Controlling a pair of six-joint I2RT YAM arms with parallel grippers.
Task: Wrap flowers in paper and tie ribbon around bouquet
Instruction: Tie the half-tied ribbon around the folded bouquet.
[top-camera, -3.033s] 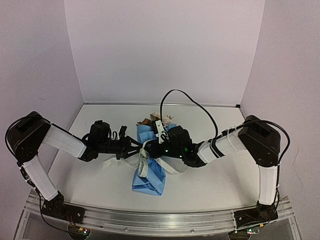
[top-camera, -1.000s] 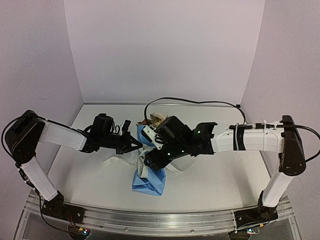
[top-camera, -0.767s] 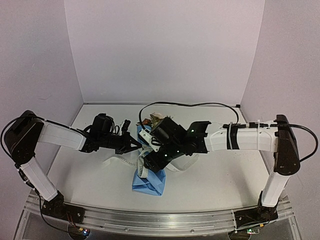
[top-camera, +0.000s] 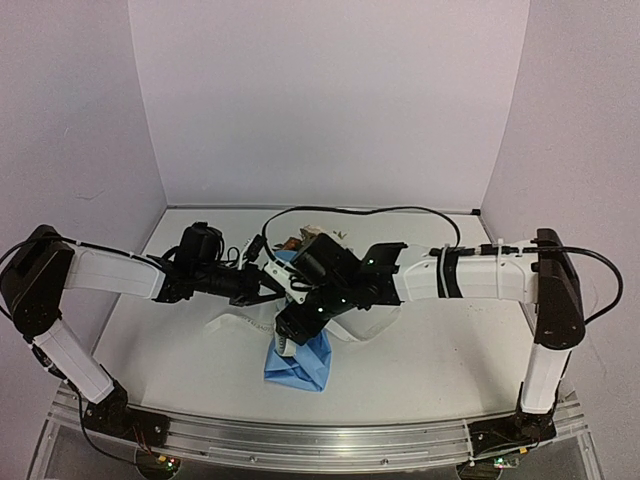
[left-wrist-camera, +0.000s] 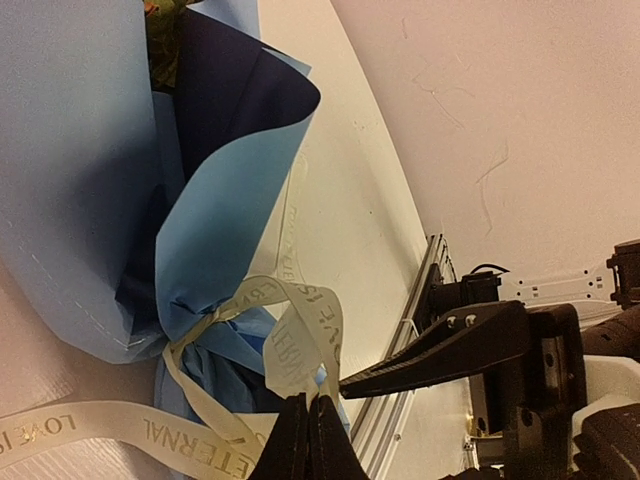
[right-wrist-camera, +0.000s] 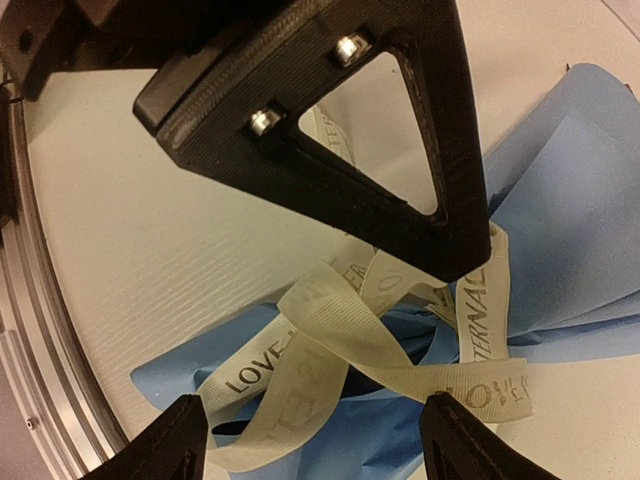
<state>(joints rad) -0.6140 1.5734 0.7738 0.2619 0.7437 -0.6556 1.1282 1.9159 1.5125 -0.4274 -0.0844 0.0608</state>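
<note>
Where the ribbon (left-wrist-camera: 300, 330) circles the pinched waist of the bouquet (top-camera: 300, 362), the left gripper (left-wrist-camera: 305, 445) is pressed together on one loop of it, just beside the waist. The bouquet lies on the table (top-camera: 450, 350) between the two arms. Its long axis runs from the blooms (top-camera: 310, 238) at the far end to the narrow blue tail at the near end. The right gripper (right-wrist-camera: 320, 445) hangs spread above the same waist, holding nothing, with the loose ribbon loops directly below and between its fingers. Both claws are close; the right is judged free to take the strand beneath it.
</note>
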